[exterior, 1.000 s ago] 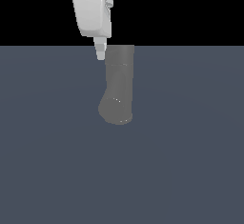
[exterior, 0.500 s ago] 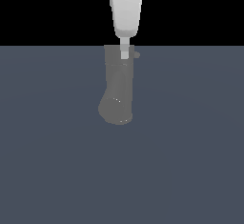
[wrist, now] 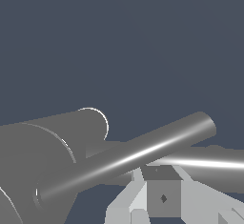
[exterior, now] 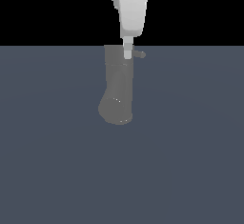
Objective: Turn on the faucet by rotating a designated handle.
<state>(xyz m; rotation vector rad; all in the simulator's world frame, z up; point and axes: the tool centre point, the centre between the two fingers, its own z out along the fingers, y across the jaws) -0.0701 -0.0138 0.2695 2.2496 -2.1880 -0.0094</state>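
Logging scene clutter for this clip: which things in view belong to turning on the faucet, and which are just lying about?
Part of the job:
- faucet, the thick grey column
- handle, the thin rod at its top, on the exterior view's right
- gripper, at the top of the faucet by the handle

Just lying about:
- nothing; only the bare grey floor

White Panda gripper point(exterior: 127, 54) hanging straight down from the top of the exterior view, fingers point(exterior: 127, 50) pointing at the ground, seen edge-on as one narrow tip, jaw gap not readable, arm above out of frame
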